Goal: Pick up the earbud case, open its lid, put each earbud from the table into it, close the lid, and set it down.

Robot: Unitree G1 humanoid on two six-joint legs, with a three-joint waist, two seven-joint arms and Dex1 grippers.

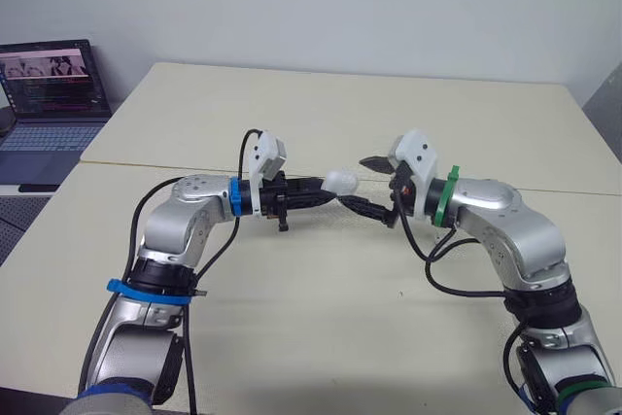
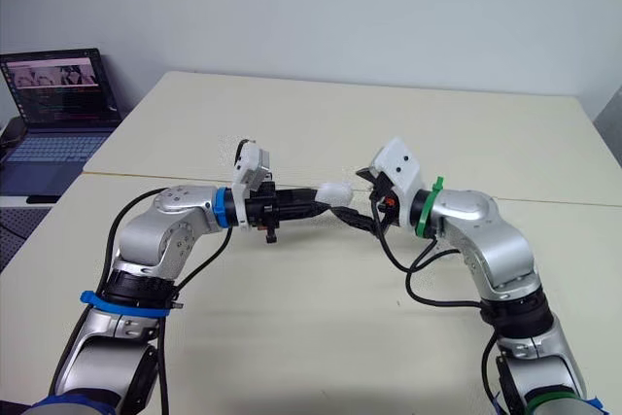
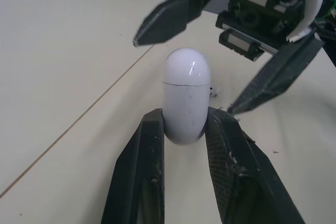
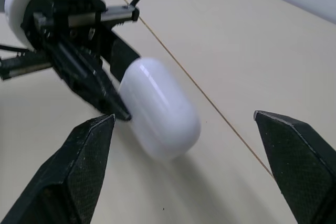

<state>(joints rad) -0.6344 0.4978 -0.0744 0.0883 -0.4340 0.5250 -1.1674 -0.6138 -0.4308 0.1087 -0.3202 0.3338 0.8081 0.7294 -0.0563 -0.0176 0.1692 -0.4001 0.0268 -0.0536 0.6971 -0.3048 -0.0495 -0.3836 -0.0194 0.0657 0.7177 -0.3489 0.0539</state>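
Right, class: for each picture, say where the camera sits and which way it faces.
Left eye view: on the head, facing forward and down over the table; both arms show.
Right eye view: beside it, same scene.
Left wrist view: on the left wrist, looking along the left hand, shut on the earbud case, towards the open right hand.
Right wrist view: on the right wrist, facing back at the case between its own fingers.
Shared: all four show the case.

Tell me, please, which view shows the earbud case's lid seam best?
The left wrist view: the earbud case stands close, pinched at its base by the left hand, seam plain. The right wrist view shows its smooth side; the eye views show it from afar.
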